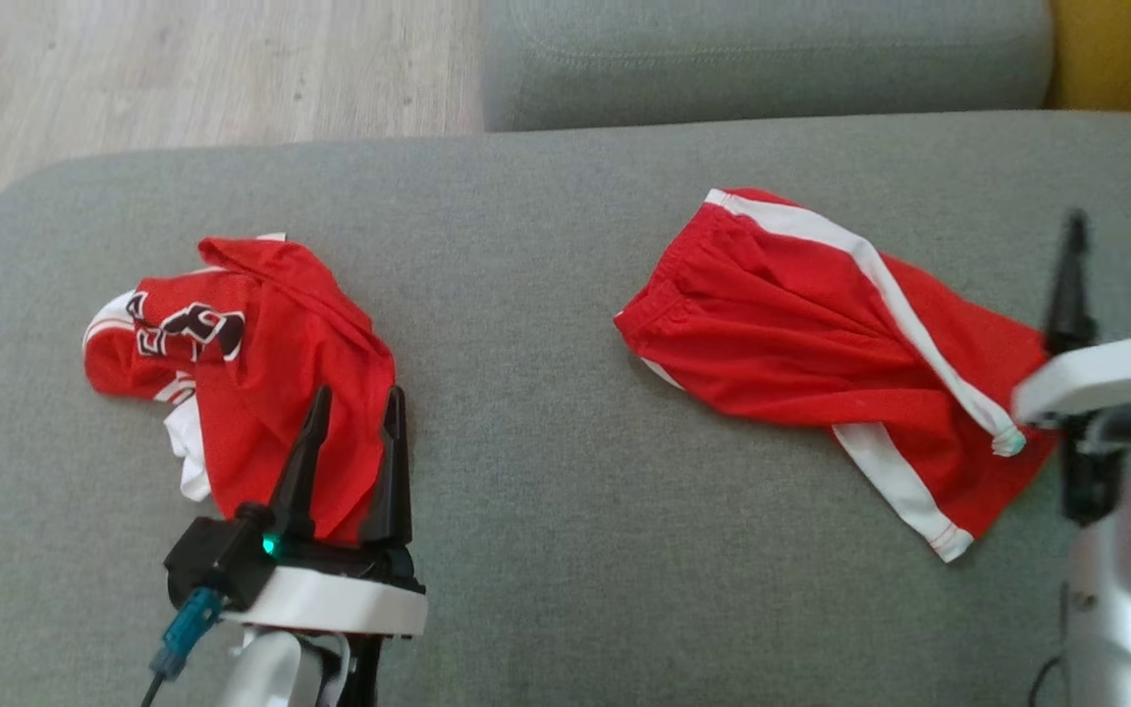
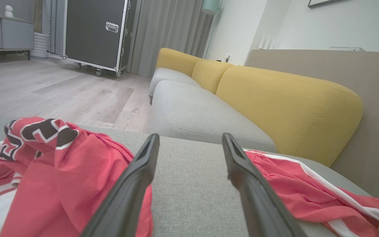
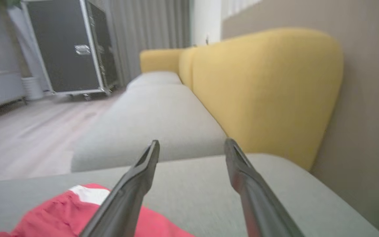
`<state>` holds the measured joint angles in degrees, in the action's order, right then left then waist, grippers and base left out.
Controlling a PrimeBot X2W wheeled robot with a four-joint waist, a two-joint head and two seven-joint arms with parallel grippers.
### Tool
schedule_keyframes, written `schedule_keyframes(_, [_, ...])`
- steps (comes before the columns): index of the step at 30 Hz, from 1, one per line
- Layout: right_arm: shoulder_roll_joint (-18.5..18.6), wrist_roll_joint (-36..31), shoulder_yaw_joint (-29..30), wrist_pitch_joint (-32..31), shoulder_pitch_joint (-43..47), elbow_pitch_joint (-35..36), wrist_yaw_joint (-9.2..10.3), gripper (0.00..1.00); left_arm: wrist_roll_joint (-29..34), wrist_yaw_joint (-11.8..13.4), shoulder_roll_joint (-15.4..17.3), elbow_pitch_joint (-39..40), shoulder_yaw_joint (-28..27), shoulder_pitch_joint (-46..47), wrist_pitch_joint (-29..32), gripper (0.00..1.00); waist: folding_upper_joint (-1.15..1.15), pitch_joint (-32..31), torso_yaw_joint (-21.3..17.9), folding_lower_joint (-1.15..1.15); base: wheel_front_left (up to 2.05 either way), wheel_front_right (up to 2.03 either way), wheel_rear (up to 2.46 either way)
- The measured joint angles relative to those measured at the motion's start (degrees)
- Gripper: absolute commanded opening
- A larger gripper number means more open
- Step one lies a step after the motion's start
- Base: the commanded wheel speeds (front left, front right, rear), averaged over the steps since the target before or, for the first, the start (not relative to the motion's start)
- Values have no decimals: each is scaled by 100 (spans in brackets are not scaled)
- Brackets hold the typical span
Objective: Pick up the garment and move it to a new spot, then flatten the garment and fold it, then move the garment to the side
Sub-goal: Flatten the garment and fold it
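shorts (image 1: 801, 334), axis diag, upper-L to lower-R

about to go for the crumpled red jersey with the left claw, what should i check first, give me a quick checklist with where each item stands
1. Left claw open: ok, fingers apart, nothing held.
2. Right claw open: ok, holding nothing, by the right end of the shorts.
3. Jersey lined up in the left claw's gap: not ok; in the left wrist view it lies mostly left of the gap.
4. Jersey apart from the shorts: ok, bare cushion between them.
5. Left claw's height above the fabric: cannot tell.
6. Jersey flat: not ok, bunched up.
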<state>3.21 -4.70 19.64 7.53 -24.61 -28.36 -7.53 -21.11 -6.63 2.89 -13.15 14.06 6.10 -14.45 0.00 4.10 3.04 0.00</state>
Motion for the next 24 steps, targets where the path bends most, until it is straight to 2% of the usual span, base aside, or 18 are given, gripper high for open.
schedule_keyframes(6, [-21, 665, -1523, 468, 800, 872, 0, 100, -2, 1, 0, 19, -8, -21, 0, 100, 0, -192, -41, -1, 0, 0, 0])
schedule_keyframes(7, [-45, 1111, -2175, 566, 1579, 1226, 0, 100, -3, 1, 1, 34, 36, -71, 0, 100, 0, -277, -25, -1, 0, 0, 0])
schedule_keyframes(11, [-45, 1141, -2443, 568, 1958, 1296, 0, 100, -3, 1, 0, 48, 91, -79, 0, 100, 0, -297, 70, -1, 0, 0, 0])
schedule_keyframes(18, [-43, 808, -2753, 441, 1775, 1324, 0, 100, -3, 1, 1, 60, 125, -79, 0, 100, 0, -162, 315, -1, 0, 0, 0])
schedule_keyframes(24, [-23, 319, -3292, -58, 1004, 482, 0, 100, -19, 0, 0, 57, 280, -48, 0, 100, 0, 82, 617, 0, 0, 0, 0])
